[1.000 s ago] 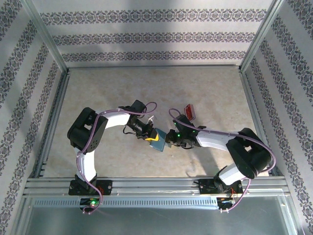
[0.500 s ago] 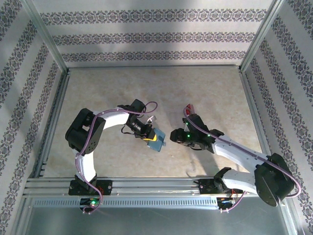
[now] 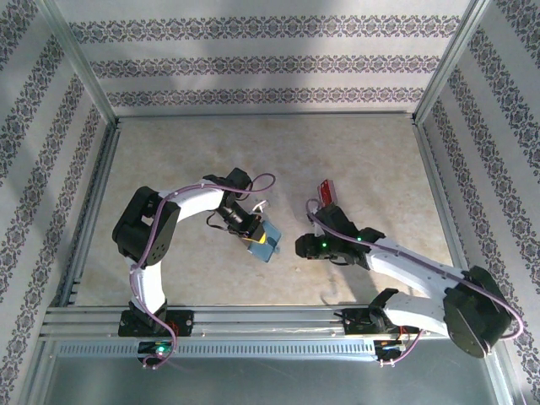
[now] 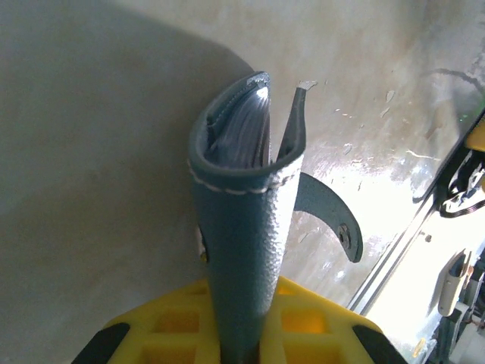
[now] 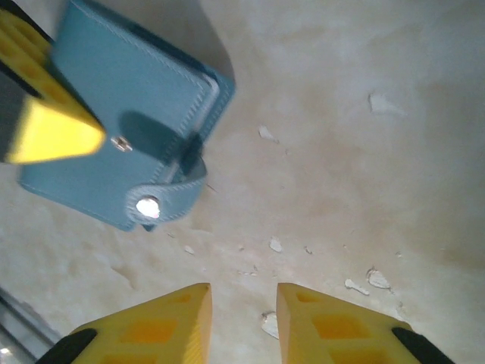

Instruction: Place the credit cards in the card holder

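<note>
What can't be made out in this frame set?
Teal folded card holder: left wrist view, its own covers hide whether any card is inside.
Red-orange flat card: top view, too small, partly behind the right arm; count unclear.

The card holder [image 4: 241, 227] stands clamped between the fingers of the left gripper [image 4: 244, 322] and reaches out past their tips, with its halves folded together. Its closing strap [image 4: 330, 216] juts out to the right of the holder, beyond the fingertips.

The right gripper [image 5: 242, 315] has its fingers apart, with only bare table [image 5: 364, 152] between and ahead of them. The holder lies ahead of those fingers and to their left, not touching them, and one left-gripper finger rests on its left side.

From above, the two grippers face each other with the holder between them. The credit cards [image 3: 326, 191] lie on the table behind the right fingertips, on the far side of that arm, well apart from the left gripper.
</note>
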Robot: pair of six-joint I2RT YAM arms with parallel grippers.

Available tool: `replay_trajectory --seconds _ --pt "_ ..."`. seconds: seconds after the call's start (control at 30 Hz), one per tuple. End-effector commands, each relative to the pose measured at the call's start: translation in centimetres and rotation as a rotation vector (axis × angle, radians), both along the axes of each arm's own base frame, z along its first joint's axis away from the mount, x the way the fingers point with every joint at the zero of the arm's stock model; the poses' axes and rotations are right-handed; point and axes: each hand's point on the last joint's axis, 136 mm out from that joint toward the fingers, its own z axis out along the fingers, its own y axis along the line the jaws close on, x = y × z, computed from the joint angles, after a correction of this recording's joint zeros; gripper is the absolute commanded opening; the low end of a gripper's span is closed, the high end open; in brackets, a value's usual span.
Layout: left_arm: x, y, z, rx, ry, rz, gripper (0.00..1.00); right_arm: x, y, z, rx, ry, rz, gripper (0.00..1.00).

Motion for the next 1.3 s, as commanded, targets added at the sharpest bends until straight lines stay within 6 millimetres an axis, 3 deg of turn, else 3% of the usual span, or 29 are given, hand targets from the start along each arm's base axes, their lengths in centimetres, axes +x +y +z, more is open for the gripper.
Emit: replay_trajectory --seconds 0.0,0.43,0.87,1.1,1.27 --pt "-0.6 1.2 -0.6 0.076 -0.017 -0.03 0.0 -1.0 1.0 -1.7 -0.027 0.021 0.079 0.27" --pt "-1.1 0.1 -1.1 0.021 0.08 0.031 0.0 1.8 7.4 -1.9 0.18 0.042 0.061 0.16" --pt "-1.3 0.2 -1.0 0.014 0.072 0.047 0.0 2.5 9.0 -1.5 0.314 0.056 0.019 0.15" --pt "-1.2 0.4 -1.2 0.02 0.05 0.042 0.0 1.8 8.2 -2.2 0.293 0.078 0.011 0.15" --pt "-0.9 0.7 -1.6 0.034 0.053 0.05 0.0 1.2 7.6 -1.4 0.298 0.07 0.011 0.15"
